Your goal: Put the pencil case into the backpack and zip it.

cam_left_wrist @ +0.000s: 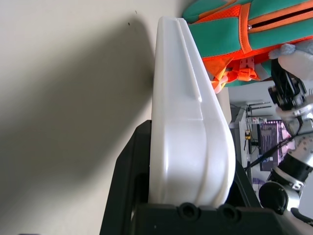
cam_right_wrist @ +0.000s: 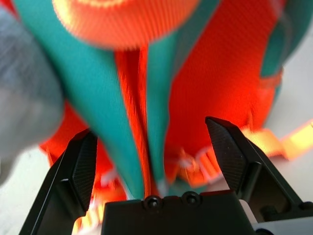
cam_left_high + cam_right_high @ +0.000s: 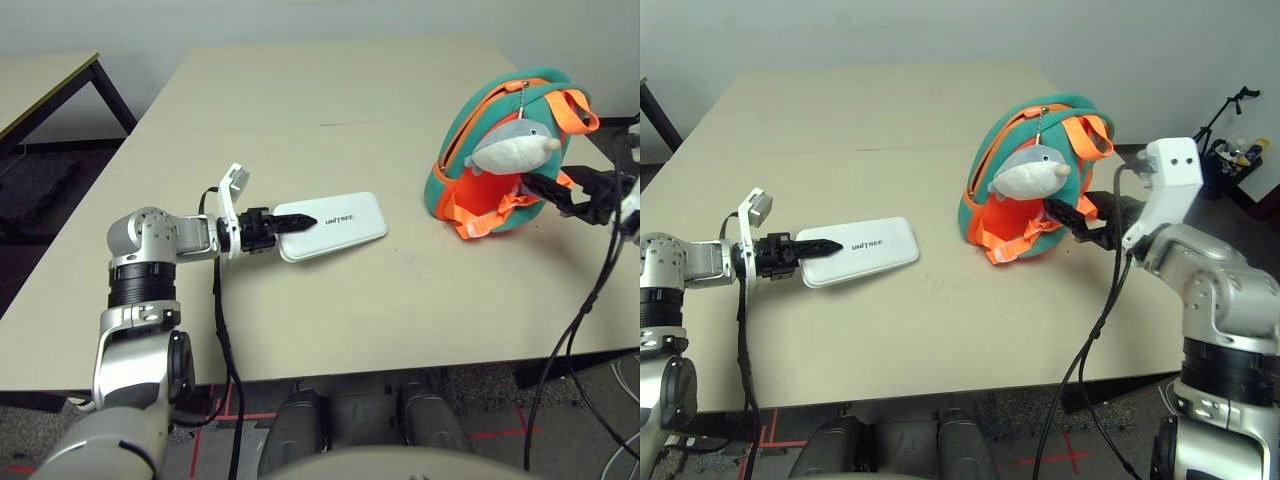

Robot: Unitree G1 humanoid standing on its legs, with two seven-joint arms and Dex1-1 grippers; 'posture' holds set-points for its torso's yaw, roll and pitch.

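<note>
The white pencil case point(image 3: 340, 224) with dark lettering is held up above the middle of the table. My left gripper point(image 3: 296, 221) is shut on its left end, and in the left wrist view the case point(image 1: 186, 127) sits between the two black fingers point(image 1: 124, 186). The teal and orange backpack point(image 3: 455, 125) stands upright at the right, its grey-white plush whale charm point(image 3: 513, 146) hanging on the front. My right gripper point(image 3: 548, 190) is open against the backpack's right side. Its fingers point(image 2: 227, 147) straddle a teal and orange edge point(image 2: 156, 98) without closing on it.
The beige table point(image 3: 300, 100) stretches wide behind the case and the backpack. A second table point(image 3: 45, 85) stands at the back left. Black cables point(image 3: 575, 320) hang off the right arm over the table's front right edge.
</note>
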